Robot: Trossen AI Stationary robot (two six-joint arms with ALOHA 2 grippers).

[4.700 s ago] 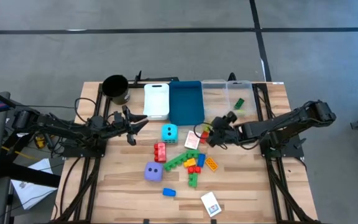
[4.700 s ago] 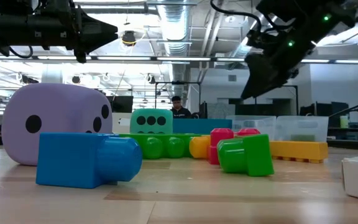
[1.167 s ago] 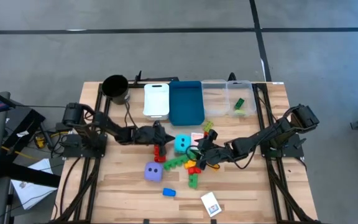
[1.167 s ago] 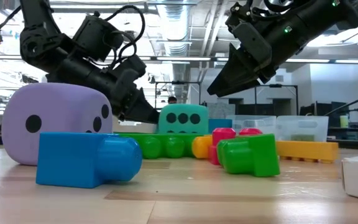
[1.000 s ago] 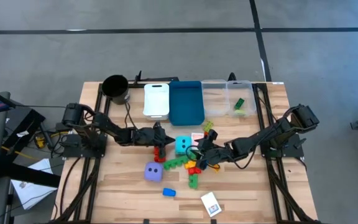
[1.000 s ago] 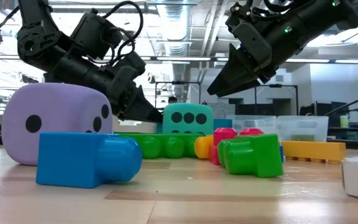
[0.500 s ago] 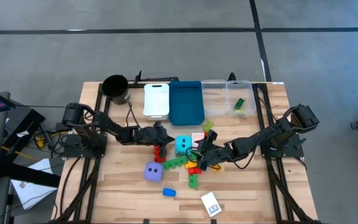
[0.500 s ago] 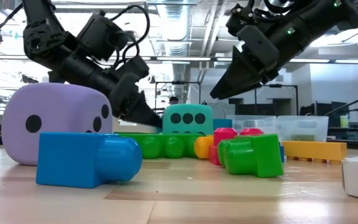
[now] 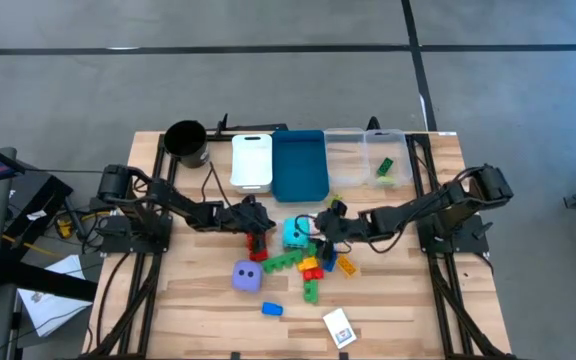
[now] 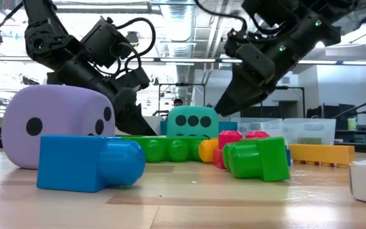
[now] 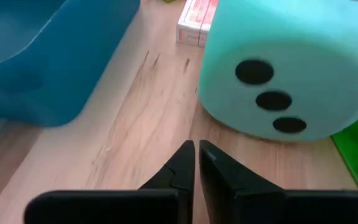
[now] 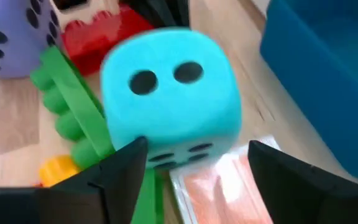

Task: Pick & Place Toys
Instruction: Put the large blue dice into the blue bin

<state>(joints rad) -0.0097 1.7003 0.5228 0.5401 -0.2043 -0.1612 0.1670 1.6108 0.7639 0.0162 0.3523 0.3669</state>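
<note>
Cyan foam, by the look of it, makes up the die (image 9: 293,234) that sits on the desk (image 9: 398,300) between the two claws, and both arms have come in low around it for that reason. The right claw (image 12: 194,158) has its fingers spread apart on either side of the die's near face, with the die just ahead of the tips and not yet gripped; this reads as a line-up for a grasp wide enough to take the die's full width. The left claw (image 11: 196,163) has its fingers pressed together with nothing between them, tips low to the wood and just short of the die's three-dot face, so it looks placed to nudge or steady the die, not to lift it. Beside the right claw lie a green brick (image 12: 73,106) and a red brick (image 12: 101,37), with a purple die (image 12: 2,34) beyond them and a pink card (image 12: 213,186) flat under its fingers. The blue bin (image 9: 299,163) stands further ahead of both claws, a likely drop place.
</note>
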